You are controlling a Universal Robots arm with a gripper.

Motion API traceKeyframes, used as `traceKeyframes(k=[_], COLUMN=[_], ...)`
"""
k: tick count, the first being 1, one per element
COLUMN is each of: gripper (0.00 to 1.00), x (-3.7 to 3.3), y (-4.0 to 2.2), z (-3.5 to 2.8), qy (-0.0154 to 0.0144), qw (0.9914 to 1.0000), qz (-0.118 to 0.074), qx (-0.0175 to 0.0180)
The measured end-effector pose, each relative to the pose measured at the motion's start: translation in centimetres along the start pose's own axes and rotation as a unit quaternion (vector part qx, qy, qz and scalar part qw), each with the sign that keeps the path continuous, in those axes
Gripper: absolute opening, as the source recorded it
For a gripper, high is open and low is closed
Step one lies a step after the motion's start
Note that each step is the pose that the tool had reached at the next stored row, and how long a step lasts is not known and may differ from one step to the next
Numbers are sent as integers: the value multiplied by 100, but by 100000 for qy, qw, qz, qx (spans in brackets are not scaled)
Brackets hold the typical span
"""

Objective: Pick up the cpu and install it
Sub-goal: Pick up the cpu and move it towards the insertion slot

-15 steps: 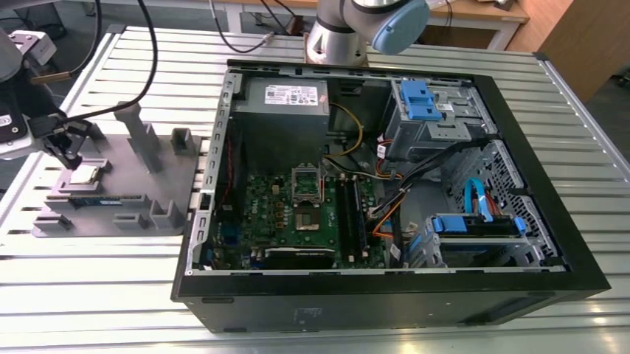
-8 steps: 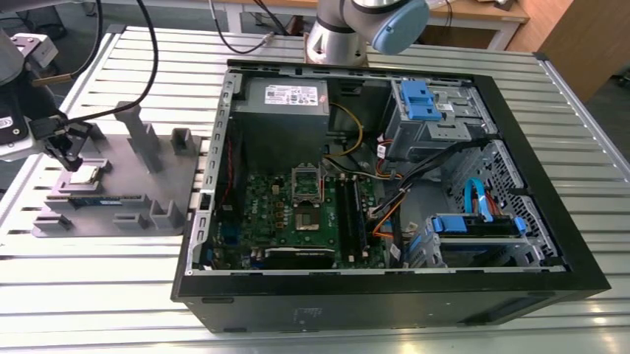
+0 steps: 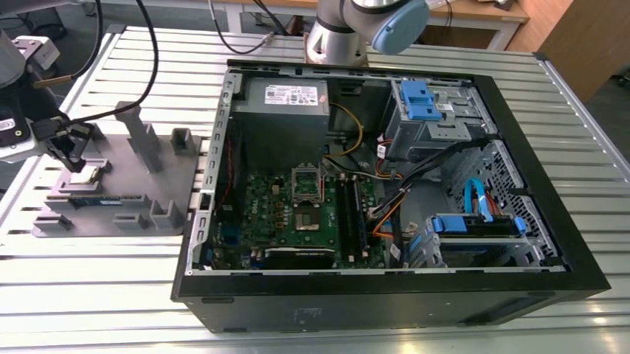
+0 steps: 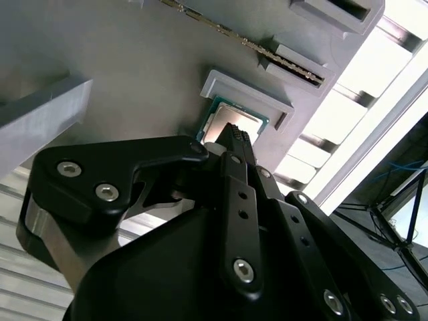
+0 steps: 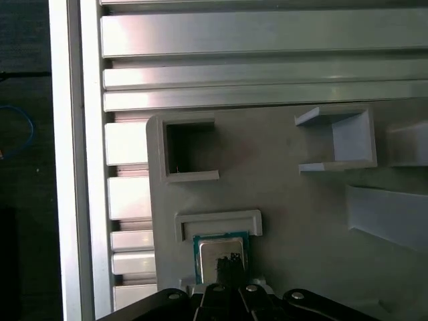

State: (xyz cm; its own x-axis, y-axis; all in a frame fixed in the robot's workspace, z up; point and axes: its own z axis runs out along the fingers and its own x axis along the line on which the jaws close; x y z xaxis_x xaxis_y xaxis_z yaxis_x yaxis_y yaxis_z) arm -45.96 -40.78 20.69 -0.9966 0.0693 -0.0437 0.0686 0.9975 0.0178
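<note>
We noted the pincer (image 4: 235, 134), tips pressed together and empty, over the cpu (image 3: 87, 175), which lay flat in a shallow nest of the matte grey tray (image 3: 123, 151) at the exterior view's left; we judged the tips should spread to straddle its thin rim, sparing the shiny lid.

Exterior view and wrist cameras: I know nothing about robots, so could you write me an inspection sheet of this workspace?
Surface: ribbed silver metal table, carrying a flat grey plastic fixture plate and an open black computer case.
Job's things: small square silver-topped cpu lying in a recess of the plate, not yet at the metal socket frame inside the case.
Clutter: long green memory stick on the plate.
Grippers: black gripper directly over the cpu.
Cables: black cables above the table; coloured wires inside the case.
Surroundings: wooden furniture behind.
</note>
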Motion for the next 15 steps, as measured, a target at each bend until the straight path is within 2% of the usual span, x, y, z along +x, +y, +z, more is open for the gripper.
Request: traceKeyframes(k=[15], gripper=[11], x=[4], y=[-1], z=[69], qy=[15], qw=[99999], qz=[-489], qx=[-9])
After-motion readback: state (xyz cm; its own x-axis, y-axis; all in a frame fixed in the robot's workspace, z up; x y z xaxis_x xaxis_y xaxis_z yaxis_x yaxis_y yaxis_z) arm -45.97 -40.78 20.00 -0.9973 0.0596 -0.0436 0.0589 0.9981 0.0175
